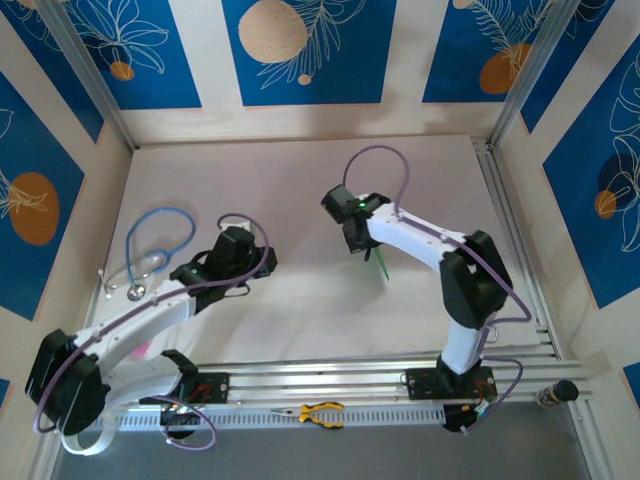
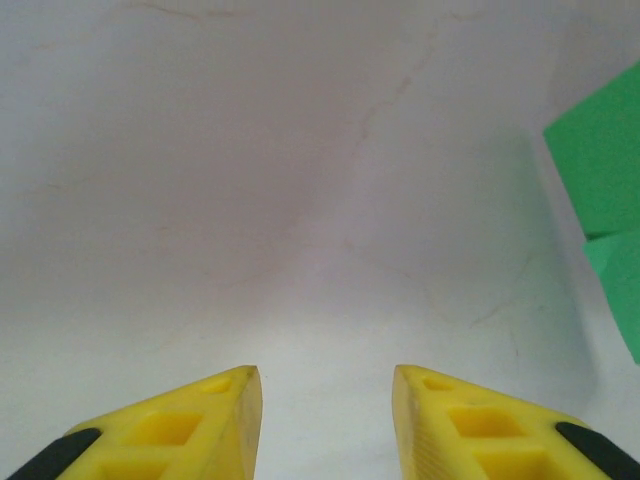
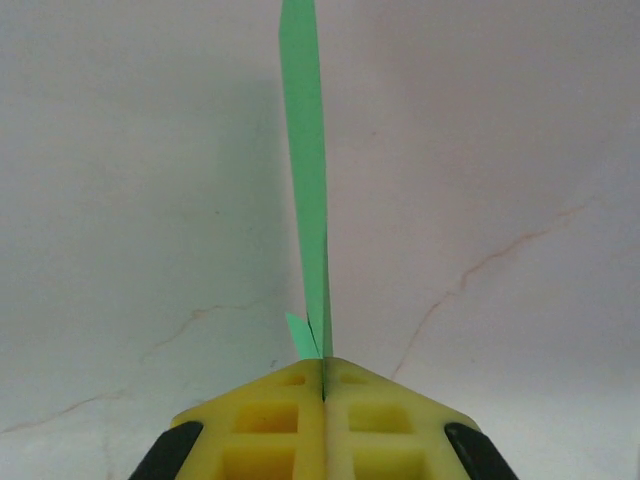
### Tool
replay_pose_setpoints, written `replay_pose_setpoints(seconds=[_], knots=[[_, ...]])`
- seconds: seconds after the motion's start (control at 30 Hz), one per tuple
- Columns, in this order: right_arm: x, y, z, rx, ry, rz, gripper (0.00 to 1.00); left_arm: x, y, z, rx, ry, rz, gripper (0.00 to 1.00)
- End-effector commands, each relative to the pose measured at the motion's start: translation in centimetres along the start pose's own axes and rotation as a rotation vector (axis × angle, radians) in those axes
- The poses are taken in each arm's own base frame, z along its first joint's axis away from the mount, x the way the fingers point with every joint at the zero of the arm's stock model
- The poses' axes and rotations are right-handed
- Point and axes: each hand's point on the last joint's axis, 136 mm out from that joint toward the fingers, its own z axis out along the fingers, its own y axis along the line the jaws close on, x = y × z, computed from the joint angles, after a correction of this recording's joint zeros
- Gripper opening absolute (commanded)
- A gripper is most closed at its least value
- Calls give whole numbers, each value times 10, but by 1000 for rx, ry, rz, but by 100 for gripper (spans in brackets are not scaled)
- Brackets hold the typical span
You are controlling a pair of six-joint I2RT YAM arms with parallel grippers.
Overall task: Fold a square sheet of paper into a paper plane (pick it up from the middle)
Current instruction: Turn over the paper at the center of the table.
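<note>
Here, your right fingers (image 3: 270,410) pinch the folded green paper (image 3: 305,150) edge-on over the surface (image 3: 500,150); your left fingers (image 2: 200,420) stand apart, empty (paper nearby). Hold the crease firmly and bring the left in squarely.

White arms (image 1: 412,236) with black joints, purple cables (image 1: 384,150), yellow jaws.

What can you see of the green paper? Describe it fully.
The green paper is thin, plain, bright green, folded flat with straight edges; edge-on it looks a slim blade, with a small flap by the grip. It sticks out from the right gripper, jaws shut on one end, over the pale table.
</note>
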Motion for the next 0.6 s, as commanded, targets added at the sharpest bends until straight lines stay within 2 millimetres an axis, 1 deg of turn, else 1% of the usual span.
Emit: replay_pose_setpoints(seconds=[0.0,0.1,0.2,0.27,0.33,0.47,0.5,0.57], knots=[[3,1,-4,150,10,-53,5,-8,27,-14,-94,-75,-43,40],[4,28,-2,140,25,-89,6,-11,37,-26,-118,-112,-50,42],[4,59,-4,81,32,-114,7,-10,42,-31,-128,-126,-53,43],[3,79,-7,39,29,-126,8,-9,44,-32,-128,-122,-60,43],[2,94,-10,-6,33,-123,9,-7,44,-31,-125,-115,-66,43],[2,126,-19,-161,57,-114,15,-5,42,-28,-114,-106,-76,43],[2,133,-21,-204,65,-112,19,-5,41,-28,-111,-103,-77,43],[4,151,-32,-356,93,-99,33,-6,39,-27,-105,-101,-76,43]])
